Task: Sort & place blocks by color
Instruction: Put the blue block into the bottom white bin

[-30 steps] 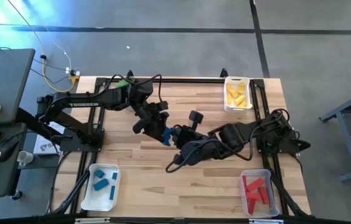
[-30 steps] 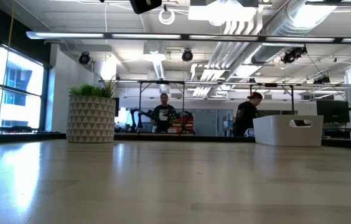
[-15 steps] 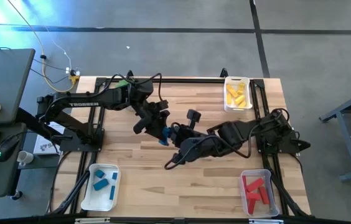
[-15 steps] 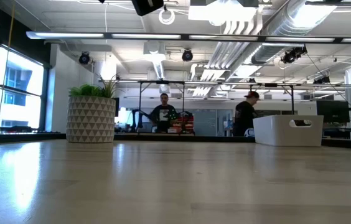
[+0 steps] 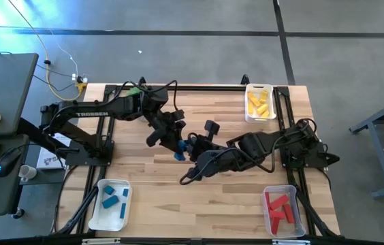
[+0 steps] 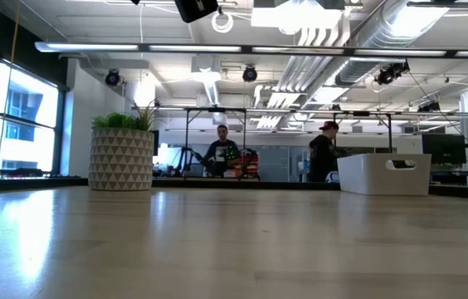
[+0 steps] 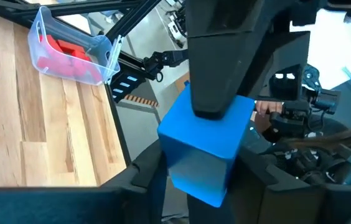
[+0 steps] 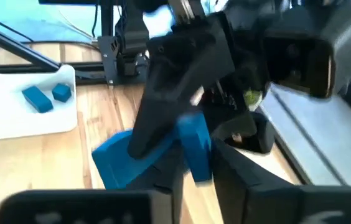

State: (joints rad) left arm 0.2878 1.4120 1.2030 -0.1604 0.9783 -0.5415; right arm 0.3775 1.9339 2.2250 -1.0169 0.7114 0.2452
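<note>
One blue block (image 5: 178, 151) hangs in the air over the middle of the table, between my two grippers. My left gripper (image 5: 176, 144) reaches it from the table's left and is shut on it; the left wrist view shows the block (image 7: 203, 149) filling the gap between its fingers. My right gripper (image 5: 190, 145) meets the same block (image 8: 191, 149) from the table's right. Other blocks lie sorted in trays: blue ones (image 5: 114, 199), yellow ones (image 5: 259, 103) and red ones (image 5: 280, 207). The low view shows neither gripper. My left gripper pinches the blue block's lower half (image 7: 185, 171) between its two fingers, one on each side. The block is lifted clear of the table. My right gripper has the block's other end (image 8: 195, 158) between its fingers. One of its fingers (image 7: 216, 68) lies on that end (image 7: 228, 112).
The white tray with blue blocks (image 5: 95, 212) stands at the near left, the clear tray with red blocks (image 5: 268, 224) at the near right, and the white tray with yellow blocks (image 5: 249, 114) at the far right. A potted plant (image 6: 122, 158) and a white bin (image 6: 383, 173) stand on the table, at its far edge.
My right gripper has barely moved, and my left gripper has closed on the blue block. The block stays clear of the table. People in the room behind have shifted.
</note>
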